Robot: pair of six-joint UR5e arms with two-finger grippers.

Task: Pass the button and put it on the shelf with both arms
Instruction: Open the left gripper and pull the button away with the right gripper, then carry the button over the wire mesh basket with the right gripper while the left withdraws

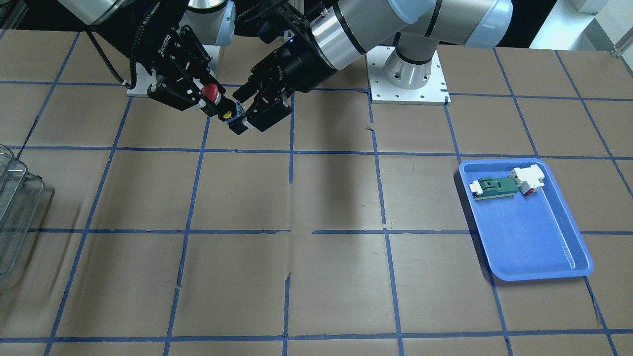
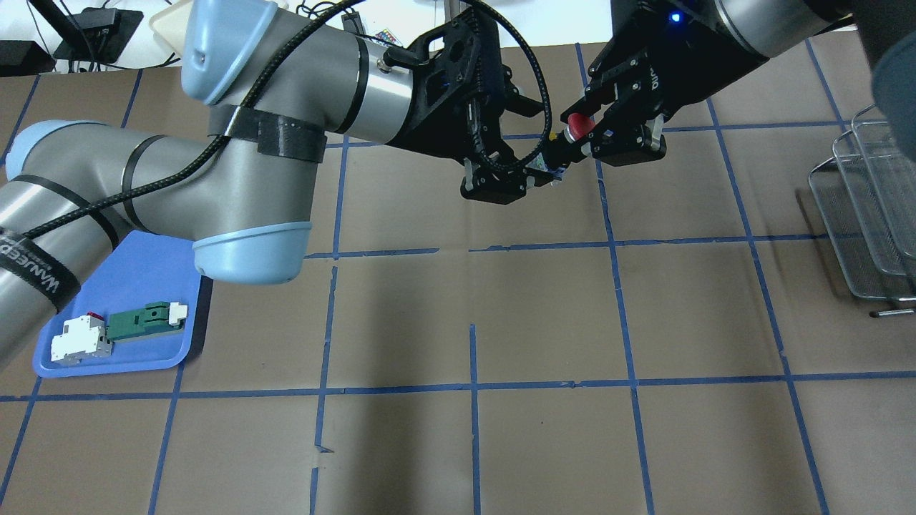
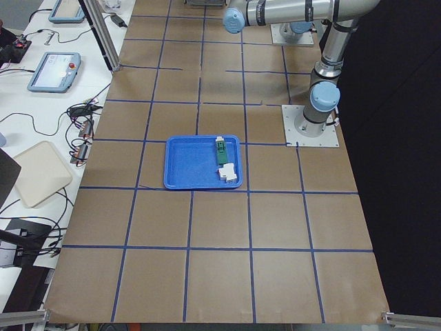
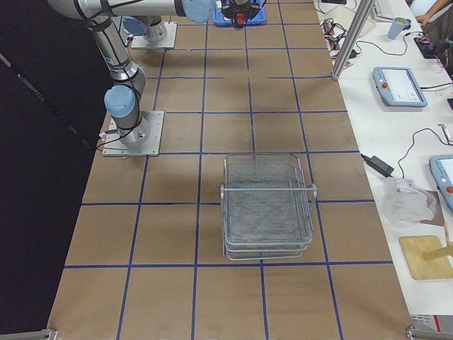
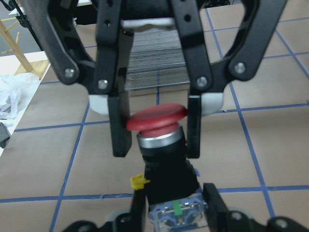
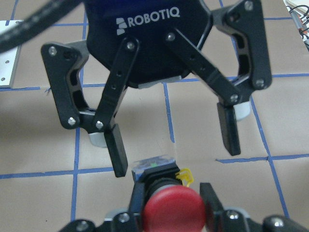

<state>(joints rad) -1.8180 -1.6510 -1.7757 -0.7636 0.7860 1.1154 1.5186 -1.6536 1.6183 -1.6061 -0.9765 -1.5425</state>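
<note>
The button, with a red cap and a black body, hangs in mid-air between both grippers over the far middle of the table. My right gripper is shut on the red cap; it also shows in the front view and the overhead view. My left gripper is open. Its fingers stand apart on either side of the button's base, and it also shows in the front view. The wire-mesh shelf stands on the table on my right side.
A blue tray on my left side holds a white-and-red block joined to a green board. Both arm bases are bolted on plates at the table's near edge. Blue tape lines grid the brown table.
</note>
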